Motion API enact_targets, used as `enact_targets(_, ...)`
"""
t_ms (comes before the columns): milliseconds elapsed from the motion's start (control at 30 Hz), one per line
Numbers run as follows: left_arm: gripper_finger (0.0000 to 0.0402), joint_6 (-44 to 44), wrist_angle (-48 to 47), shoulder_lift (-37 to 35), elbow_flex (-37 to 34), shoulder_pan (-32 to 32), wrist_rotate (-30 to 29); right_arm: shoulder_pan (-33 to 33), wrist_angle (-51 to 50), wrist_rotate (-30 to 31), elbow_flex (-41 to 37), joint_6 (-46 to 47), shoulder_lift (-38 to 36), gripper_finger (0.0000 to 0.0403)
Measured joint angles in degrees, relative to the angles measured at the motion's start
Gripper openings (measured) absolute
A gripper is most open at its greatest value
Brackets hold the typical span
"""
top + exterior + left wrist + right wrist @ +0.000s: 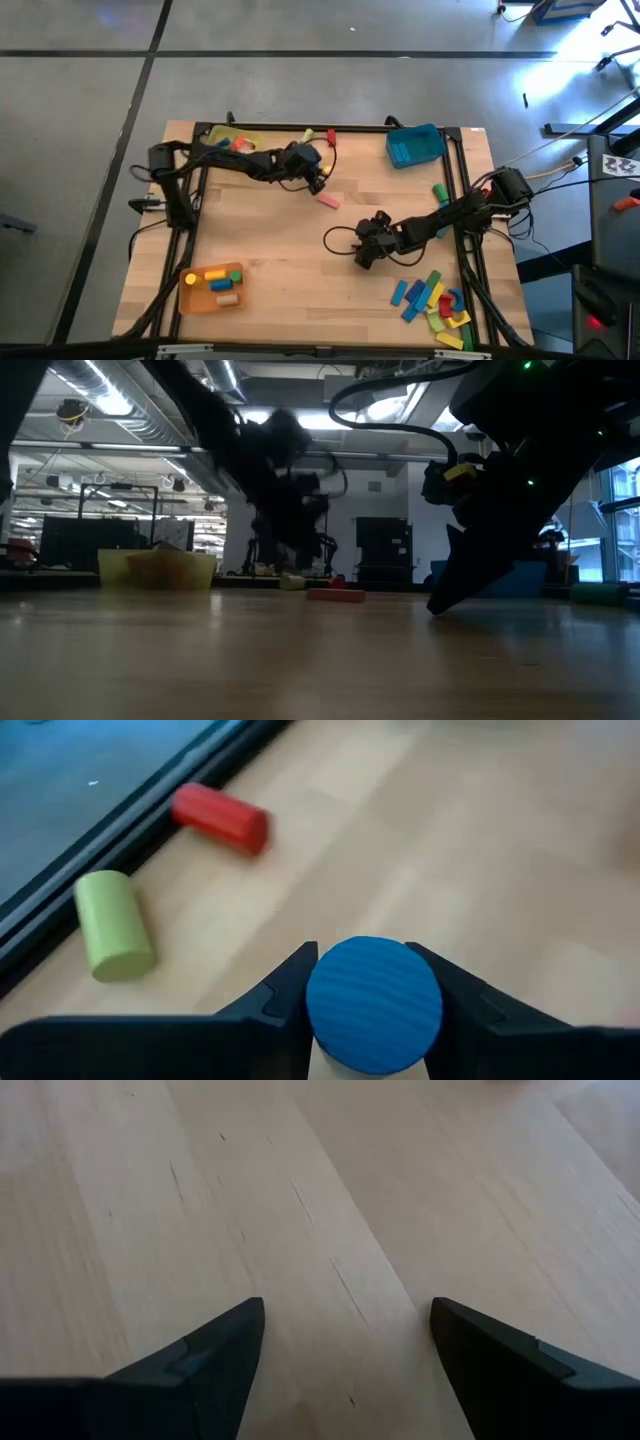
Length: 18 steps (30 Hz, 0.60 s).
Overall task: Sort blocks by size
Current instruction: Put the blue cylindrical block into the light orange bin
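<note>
High view: I log the left gripper (318, 182) toward 12 o'clock on the tabletop (280, 250), the right gripper (362, 255) near centre, loose blocks (432, 300) at 5 o'clock.

Left wrist view: jaws pinching a blue cylinder (373, 1000); red cylinder (220, 817) and green cylinder (114, 924) lie beyond it.

Right wrist view: jaws spread over bare wood.

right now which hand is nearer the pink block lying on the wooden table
Left. The left hand hovers just beside the pink block, toward the table's far edge; the right hand sits farther off, toward the near edge.
</note>
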Motion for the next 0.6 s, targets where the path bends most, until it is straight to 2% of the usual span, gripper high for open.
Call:
enact_targets(367,0.0120,-5.90,-15.85,-17.63,0.02,-14.49,0.01,-0.02,1.26,0.35,0.00,-0.04,0.00,0.0289)
enact_targets(600,0.0114,-10.30,-21.64,-24.61,0.04,-23.65,0.01,0.00,3.28,0.60,0.04,-0.04,0.00,0.0289)
